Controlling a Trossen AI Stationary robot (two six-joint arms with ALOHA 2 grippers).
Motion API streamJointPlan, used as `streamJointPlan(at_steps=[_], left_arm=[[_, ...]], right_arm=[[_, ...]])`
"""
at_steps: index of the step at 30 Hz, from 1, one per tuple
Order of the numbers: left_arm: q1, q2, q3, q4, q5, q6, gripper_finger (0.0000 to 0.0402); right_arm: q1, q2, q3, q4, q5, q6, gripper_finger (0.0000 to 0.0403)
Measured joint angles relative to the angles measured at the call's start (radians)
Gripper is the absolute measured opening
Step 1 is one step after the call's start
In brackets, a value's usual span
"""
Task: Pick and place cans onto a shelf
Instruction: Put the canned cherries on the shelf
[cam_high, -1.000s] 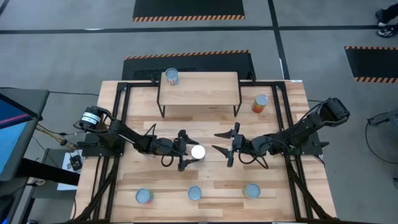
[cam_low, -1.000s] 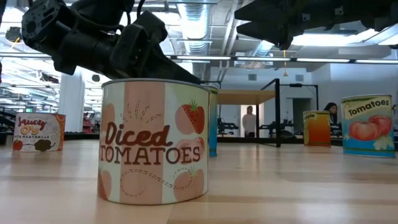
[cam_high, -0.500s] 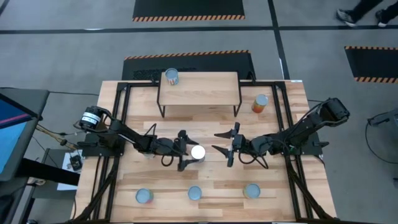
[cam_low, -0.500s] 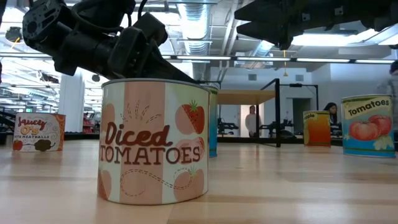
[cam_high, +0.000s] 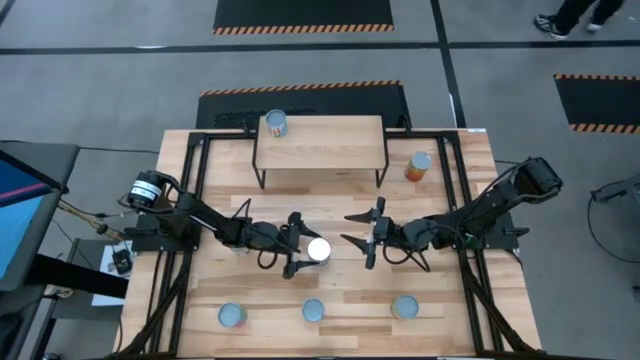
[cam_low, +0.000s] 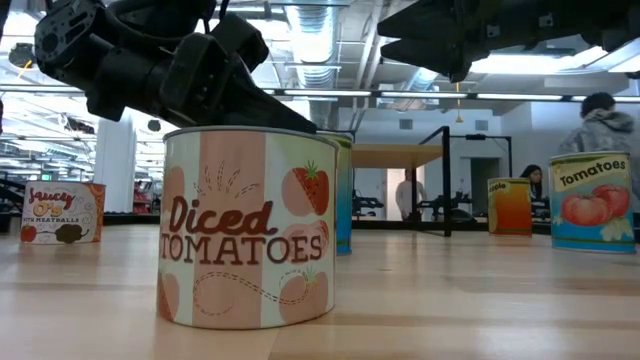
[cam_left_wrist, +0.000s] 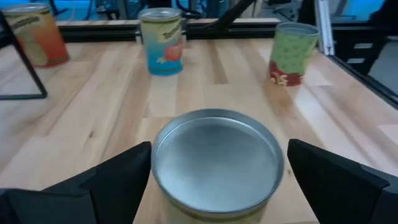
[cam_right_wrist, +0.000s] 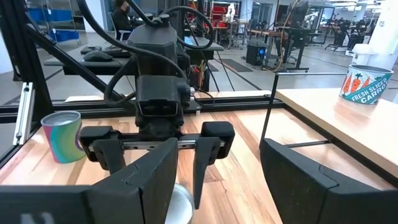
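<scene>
The light-wood tabletop (cam_high: 440, 300) with black rails stands on a grey floor (cam_high: 120, 90). Black mats with orange-striped edges (cam_high: 303, 15) lie on that floor. A person's feet (cam_high: 570, 20) show at the far right corner. Workbenches (cam_right_wrist: 124, 59) fill the room behind.

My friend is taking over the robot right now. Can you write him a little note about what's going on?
Left pincer: open, straddling the middle can, not closed on it.
Right pincer: open, empty, hovering facing the left one.
Shelf: one can on its left back corner. That is all that is done.
Left to do: the middle can, three cans along the front edge, an orange can right of the shelf, one can under each arm.
</scene>
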Motion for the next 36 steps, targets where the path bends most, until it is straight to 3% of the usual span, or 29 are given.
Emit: streamJointPlan(at_steps=[18,36], left_arm=[[-0.008,0.0,0.0,-0.006,-0.062,0.069,0.0394],[0.017,0.023,0.008,0.033,-0.022,0.018,0.0394]], right_arm=[[0.001,0.0,0.0,-0.025,0.0,0.009,0.0255],[-0.001,0.0,0.0,-0.026,0.0,0.015,0.0255]])
